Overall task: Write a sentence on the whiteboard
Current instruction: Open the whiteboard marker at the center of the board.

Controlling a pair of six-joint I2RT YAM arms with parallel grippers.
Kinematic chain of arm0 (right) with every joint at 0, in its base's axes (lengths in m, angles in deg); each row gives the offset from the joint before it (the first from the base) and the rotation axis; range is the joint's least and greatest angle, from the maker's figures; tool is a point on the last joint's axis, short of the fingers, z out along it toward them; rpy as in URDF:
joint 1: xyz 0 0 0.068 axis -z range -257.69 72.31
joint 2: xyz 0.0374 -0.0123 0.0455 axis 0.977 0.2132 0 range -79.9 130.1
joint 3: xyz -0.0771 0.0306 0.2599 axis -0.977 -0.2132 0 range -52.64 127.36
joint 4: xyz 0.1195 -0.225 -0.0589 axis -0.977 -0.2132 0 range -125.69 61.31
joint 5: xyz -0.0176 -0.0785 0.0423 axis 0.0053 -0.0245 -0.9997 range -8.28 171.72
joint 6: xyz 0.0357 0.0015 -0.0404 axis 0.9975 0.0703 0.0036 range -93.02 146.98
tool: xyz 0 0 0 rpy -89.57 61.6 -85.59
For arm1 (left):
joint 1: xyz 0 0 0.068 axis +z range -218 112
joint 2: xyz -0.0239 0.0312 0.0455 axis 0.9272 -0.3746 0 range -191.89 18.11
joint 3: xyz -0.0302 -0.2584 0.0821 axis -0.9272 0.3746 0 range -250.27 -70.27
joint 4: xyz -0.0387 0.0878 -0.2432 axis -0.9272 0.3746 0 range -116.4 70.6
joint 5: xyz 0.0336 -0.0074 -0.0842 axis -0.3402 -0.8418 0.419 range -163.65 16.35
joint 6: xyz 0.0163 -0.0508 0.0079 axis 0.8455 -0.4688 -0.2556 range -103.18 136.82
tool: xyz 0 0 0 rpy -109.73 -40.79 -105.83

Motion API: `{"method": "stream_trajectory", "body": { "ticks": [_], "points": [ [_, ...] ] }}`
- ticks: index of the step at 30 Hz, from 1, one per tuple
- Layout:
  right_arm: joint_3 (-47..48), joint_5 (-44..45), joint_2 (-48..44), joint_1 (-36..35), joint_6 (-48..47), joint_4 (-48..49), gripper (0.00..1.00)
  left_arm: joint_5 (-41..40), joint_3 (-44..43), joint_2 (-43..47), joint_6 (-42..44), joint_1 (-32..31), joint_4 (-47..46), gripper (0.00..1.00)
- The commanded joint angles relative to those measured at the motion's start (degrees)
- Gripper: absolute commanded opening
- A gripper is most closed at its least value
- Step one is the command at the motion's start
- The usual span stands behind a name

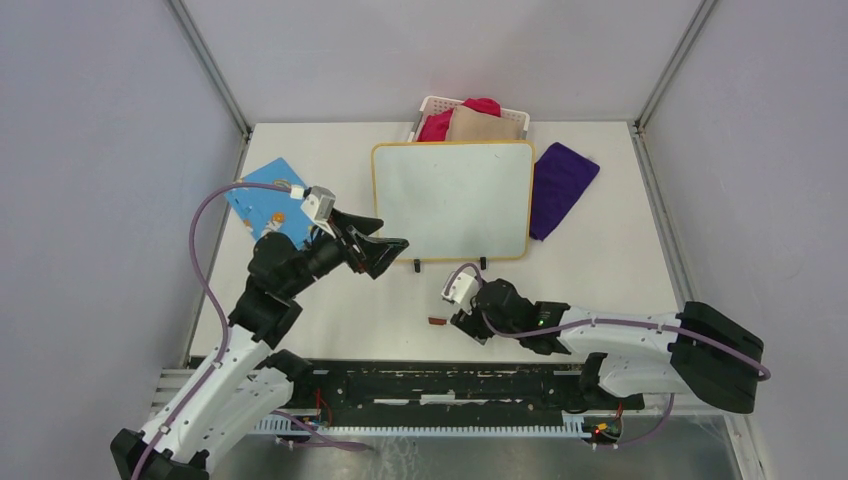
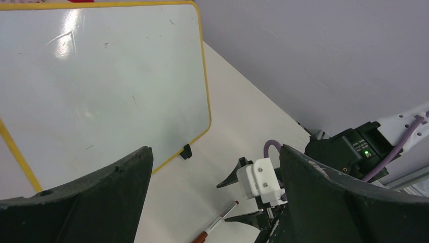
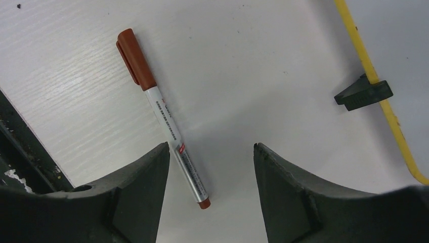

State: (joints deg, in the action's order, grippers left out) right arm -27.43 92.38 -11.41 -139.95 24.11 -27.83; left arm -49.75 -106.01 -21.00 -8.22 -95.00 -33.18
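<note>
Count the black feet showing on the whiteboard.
2, both at the whiteboard's near edge: left foot left of centre, right foot right of centre. More may be hidden beneath.

Inventory of legible text: none that I could read.

1. Marker, on the table, near side, just right of centre. A line of fine dark print ran along its pale barrel beside a small red patch; the characters were too small for me to make out.
2. Whiteboard, centre. Its face showed me only faint scuffs and glare.
3. Blue board, far left. It carried small orange marks that I could not resolve into letters.
</note>
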Motion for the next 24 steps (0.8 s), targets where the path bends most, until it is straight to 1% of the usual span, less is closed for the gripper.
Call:
{"method": "stream_trajectory", "body": {
  "ticks": [1, 4, 10, 16, 20, 24],
  "points": [
    [2.89, 0.45, 2.39, -0.41, 0.19, 1.31, 0.65, -4.38, -1.25, 0.37, 3.39, -0.68, 1.79, 1.0],
    [3.26, -0.32, 3.87, -0.45, 0.48, 1.34, 0.61, -5.26, -1.1, 1.34, 3.83, -0.85, 2.13, 1.0],
    [2.5, -1.28, 4.28, -0.34, 1.06, 1.55, 0.57, -4.15, -1.0, 1.84, 4.73, -1.42, 2.3, 1.0],
    [1.04, 0.85, 4.32, -0.4, 2.79, 1.33, 0.46, -4.13, -1.1, 1.18, 4.9, -1.54, 2.81, 1.0],
    [-0.47, 2.75, 3.65, -0.39, 8.2, 1.42, 0.37, -4.58, -1.18, 0.97, 4.95, -1.66, 3.05, 1.0],
    [-2.28, 5.74, 0.89, -0.4, 14.31, 1.77, 0.27, -5.11, -1.36, 0.79, 5.09, -1.87, 3.56, 0.99]
  ]
}}
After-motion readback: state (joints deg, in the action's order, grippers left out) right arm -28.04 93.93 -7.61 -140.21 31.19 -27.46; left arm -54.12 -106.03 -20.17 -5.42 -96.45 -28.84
